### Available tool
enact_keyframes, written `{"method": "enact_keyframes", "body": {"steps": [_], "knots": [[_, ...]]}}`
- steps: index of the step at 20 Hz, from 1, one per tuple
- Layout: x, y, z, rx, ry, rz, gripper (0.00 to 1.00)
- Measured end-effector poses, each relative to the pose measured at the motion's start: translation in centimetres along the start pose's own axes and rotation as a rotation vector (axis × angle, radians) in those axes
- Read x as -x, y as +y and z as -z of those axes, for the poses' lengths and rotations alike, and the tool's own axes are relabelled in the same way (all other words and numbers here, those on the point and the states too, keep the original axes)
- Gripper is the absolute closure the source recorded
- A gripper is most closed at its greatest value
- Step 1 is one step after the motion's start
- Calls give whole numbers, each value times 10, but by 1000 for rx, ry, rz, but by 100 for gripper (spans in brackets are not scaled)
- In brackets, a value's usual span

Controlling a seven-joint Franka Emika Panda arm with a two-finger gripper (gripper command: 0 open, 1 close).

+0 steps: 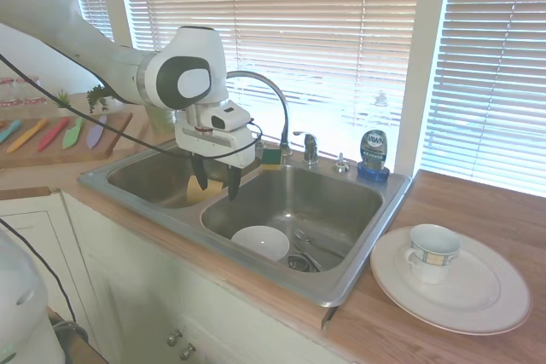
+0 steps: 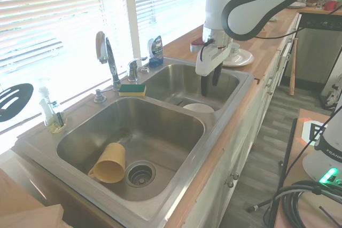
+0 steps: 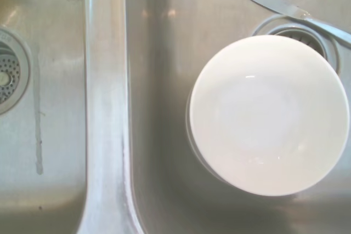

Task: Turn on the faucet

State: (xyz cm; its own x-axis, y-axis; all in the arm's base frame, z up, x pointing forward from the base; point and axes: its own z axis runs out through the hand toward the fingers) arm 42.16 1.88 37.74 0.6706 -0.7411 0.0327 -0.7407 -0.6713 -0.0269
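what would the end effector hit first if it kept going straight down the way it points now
Probably the divider between the two basins; the end effector points down near the basin divider, so depth is uncertain.

Wooden counter (image 1: 478,202) carries double sink (image 1: 358,270), plate (image 1: 486,304).

arm: white Franka, reaching in over the sink's front edge with the wrist bent so the hand aims straight down
gripper (image 1: 215,183): hanging above the divider between the two basins (image 2: 211,81)
fingers (image 1: 199,174): dark, pointing down, a clear gap between them, nothing held
contact: none, touching nothing
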Motion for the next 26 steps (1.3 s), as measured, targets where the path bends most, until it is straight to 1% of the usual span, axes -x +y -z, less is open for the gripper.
{"method": "enact_keyframes", "body": {"steps": [3, 4, 26], "knots": [[0, 0, -1, 3, 1, -1, 0], [-1, 1, -1, 3, 2, -4, 100], [-6, 5, -1, 3, 3, -19, 100]]}}
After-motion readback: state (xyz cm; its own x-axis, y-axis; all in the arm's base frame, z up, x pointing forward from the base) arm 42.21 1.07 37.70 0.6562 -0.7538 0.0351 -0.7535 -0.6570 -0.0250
